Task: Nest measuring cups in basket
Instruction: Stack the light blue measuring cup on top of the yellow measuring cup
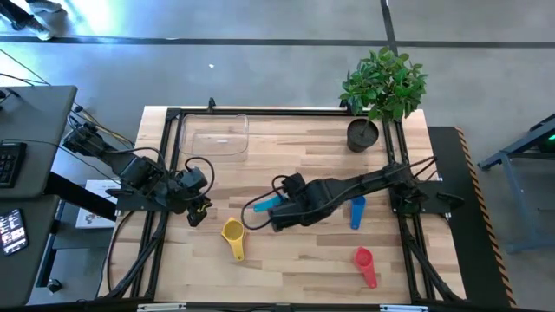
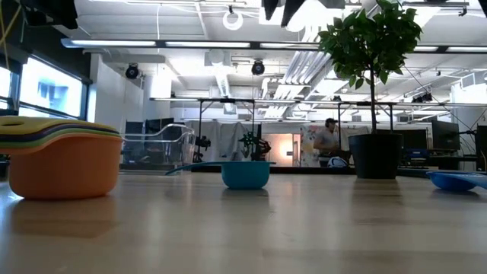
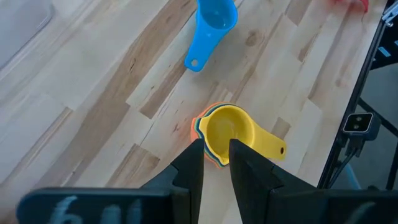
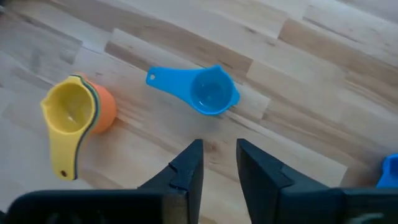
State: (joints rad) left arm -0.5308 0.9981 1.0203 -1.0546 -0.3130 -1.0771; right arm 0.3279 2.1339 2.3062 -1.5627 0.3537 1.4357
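Hovering over mid-table, right gripper (image 4: 219, 163) with fingers slightly parted, holding nothing, just short of smooth light blue cup (image 4: 211, 91). Waiting at the left edge, left gripper (image 3: 216, 163), narrowly open, empty. Sitting far back: clear basket (image 1: 214, 134). Standing nested: yellow-topped stack (image 1: 233, 232).

Your right gripper (image 1: 279, 217) hangs over mid-table with its fingers slightly parted, just beside the light blue cup (image 1: 264, 204). The nested stack topped by the yellow cup (image 1: 232, 231) sits close on its near side, leaving only a narrow lane between the two. The left gripper (image 1: 198, 211) holds at the left edge, near that stack, so approach from that side is crowded. The basket (image 1: 215, 134) at the far left has bare wood before it. The dark blue cup (image 1: 356, 212) lies beside the right arm, the red cup (image 1: 364, 263) well apart, and the plant pot (image 1: 363, 134) occupies the far right corner.
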